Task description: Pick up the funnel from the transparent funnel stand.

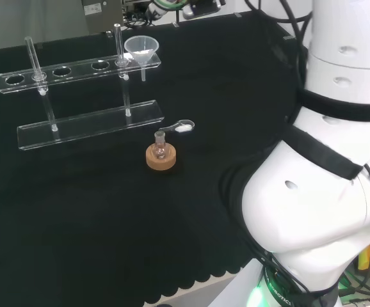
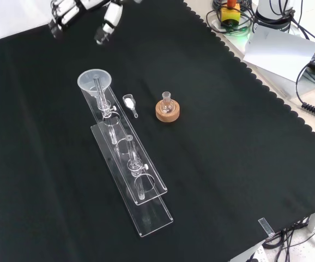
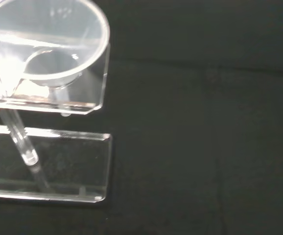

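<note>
While seated in the clear funnel stand, looks light, slick, brittle: the funnel. Best pinched at the rim. Above it in the front view, hand with fingers apart, empty.

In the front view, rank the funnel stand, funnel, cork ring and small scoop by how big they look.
1. funnel stand
2. funnel
3. cork ring
4. scoop

Funnel and cork ring look close; the funnel's rim seems slightly wider.

Cut off by the front view's top edge: the hand, fingertips alone showing, curl not readable. Cropped in the wrist view: the funnel and the transparent funnel stand. Too small to identify: white contents of the scoop beside the cork ring.
</note>
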